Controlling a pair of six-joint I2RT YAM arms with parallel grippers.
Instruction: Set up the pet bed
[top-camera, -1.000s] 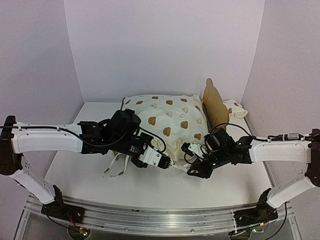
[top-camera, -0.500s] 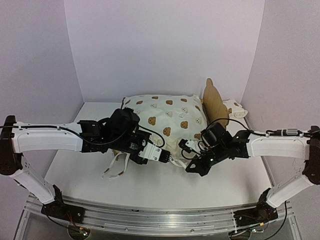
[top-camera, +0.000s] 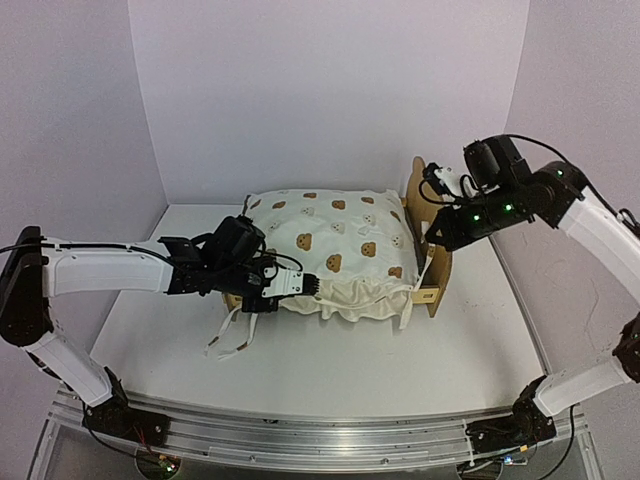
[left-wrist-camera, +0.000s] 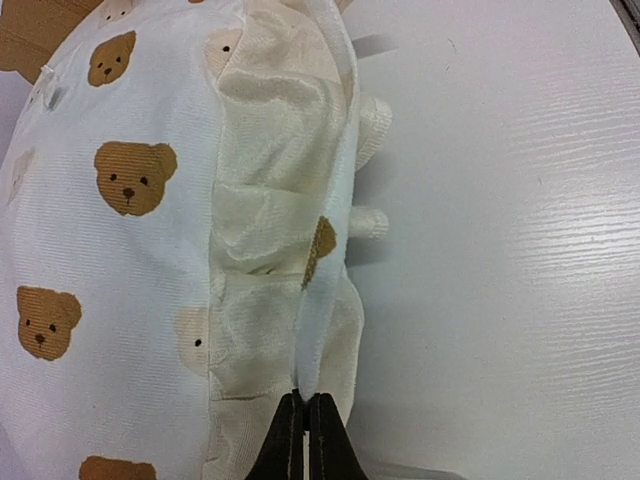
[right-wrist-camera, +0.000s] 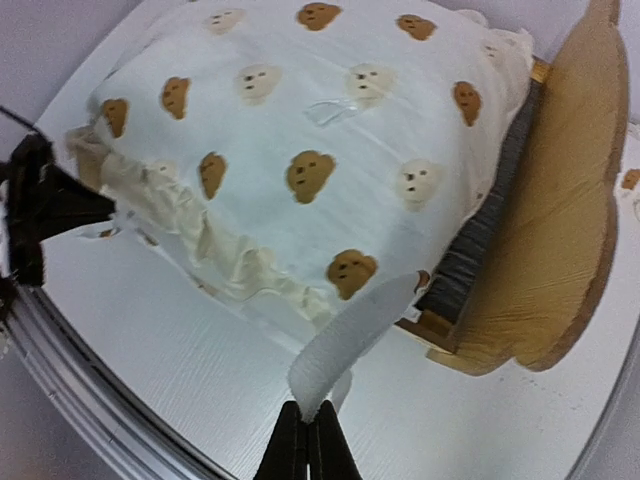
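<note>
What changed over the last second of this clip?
The right gripper rose from the table in front of the pet bed to beside the headboard, lifting a white strap it pinches. The left gripper shifted slightly back and left, shut on a white strap. The bed stayed put.

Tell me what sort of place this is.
Probably a robot test booth: plain lilac walls enclose a white table, and the left arm and right arm stand on a metal rail at its edge.

Pet bed (top-camera: 340, 250) of matt, perhaps ribbed cloth and pale wood; smooth table (top-camera: 330, 365).
</note>
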